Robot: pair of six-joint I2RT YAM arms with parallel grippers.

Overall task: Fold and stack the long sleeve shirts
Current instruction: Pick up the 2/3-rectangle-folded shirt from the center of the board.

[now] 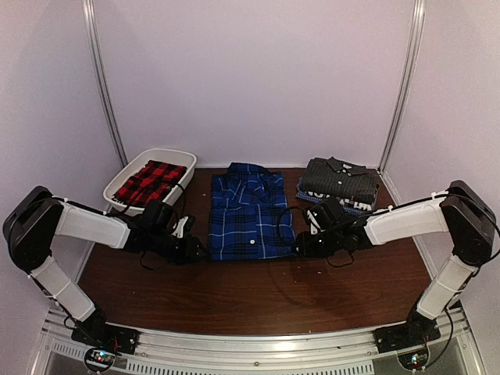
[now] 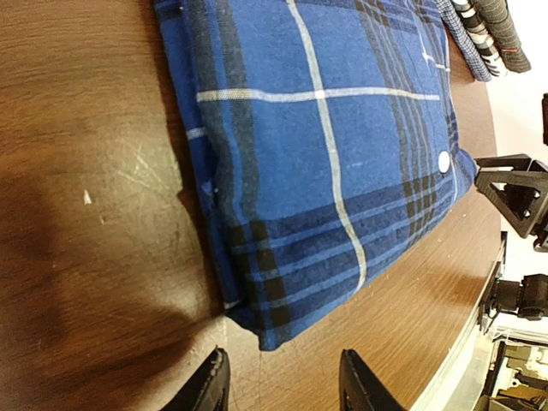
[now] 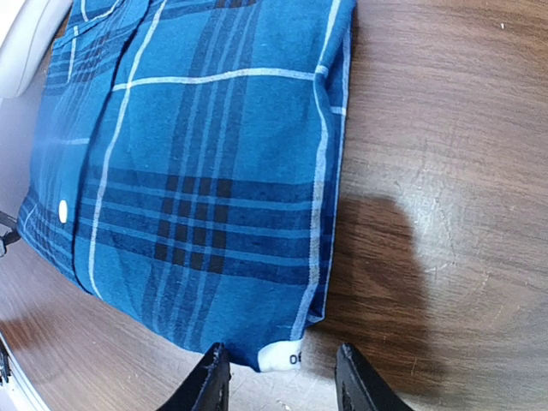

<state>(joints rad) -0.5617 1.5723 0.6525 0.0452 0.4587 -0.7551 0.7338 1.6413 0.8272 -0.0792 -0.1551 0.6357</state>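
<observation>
My left pincer (image 2: 282,385) and right pincer (image 3: 278,381) sit apart at the lower corners of the blue plaid shirt (image 1: 251,212), where snagging 1 layer could unfold it.

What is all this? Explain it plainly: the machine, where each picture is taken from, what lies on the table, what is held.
Two robot arms are bolted at the table's near edge. The wide picture comes from a camera above and behind them; the other two from a camera on each wrist. The left hand and right hand are open, holding nothing, each at a near corner of the folded blue plaid shirt. A charcoal striped shirt lies folded at the back right; a red plaid shirt lies in a white tub at the back left.
</observation>
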